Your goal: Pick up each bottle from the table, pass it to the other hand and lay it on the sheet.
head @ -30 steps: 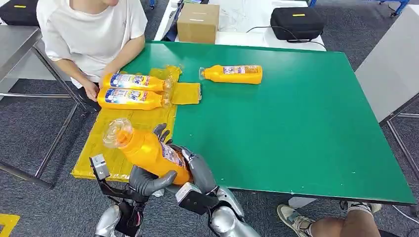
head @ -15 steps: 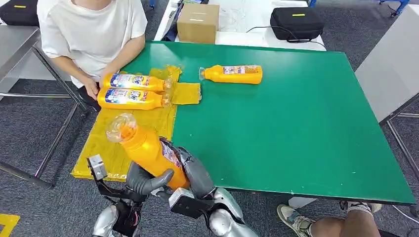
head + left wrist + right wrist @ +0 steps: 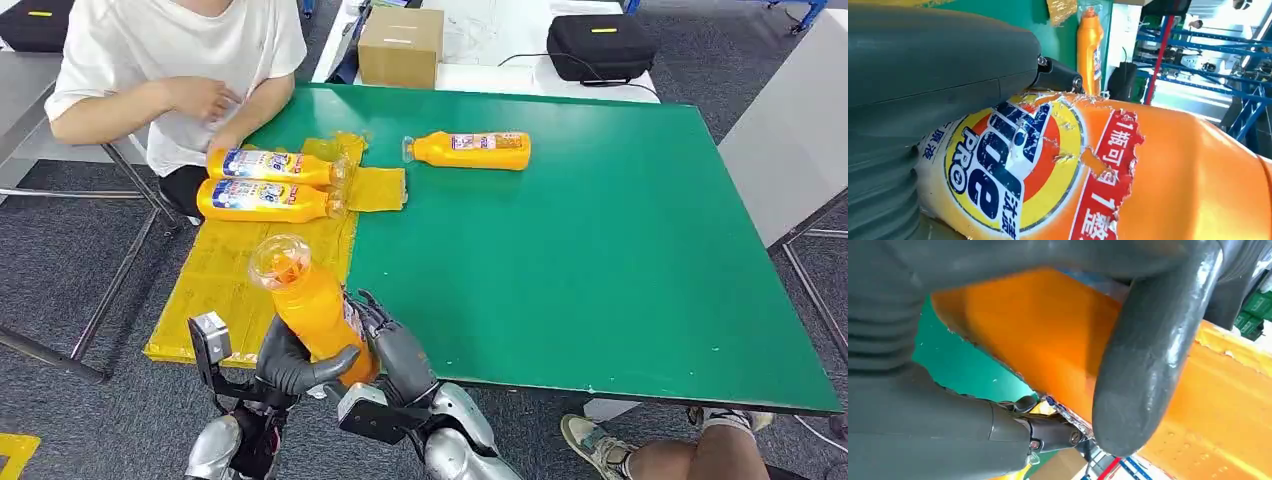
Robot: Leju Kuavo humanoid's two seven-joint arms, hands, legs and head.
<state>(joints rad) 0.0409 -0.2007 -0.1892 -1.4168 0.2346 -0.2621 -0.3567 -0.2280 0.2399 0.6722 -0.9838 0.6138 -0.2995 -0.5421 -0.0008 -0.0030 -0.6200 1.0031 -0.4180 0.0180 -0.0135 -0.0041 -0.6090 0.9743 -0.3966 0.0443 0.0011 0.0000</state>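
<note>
Handover in progress: my left hand (image 3: 290,362) and right hand (image 3: 392,345) both grip the bottle (image 3: 308,305). Next, right releases; sheet (image 3: 225,290) at eleven o'clock.

Green table (image 3: 600,250) at centre, on grey carpet (image 3: 60,280). Far side: white table (image 3: 500,40) with cardboard box (image 3: 401,45) and black case (image 3: 600,45). Metal table (image 3: 30,90) far left. White panel (image 3: 790,130) at right. Blue racking (image 3: 1198,55) brightly lit.
</note>
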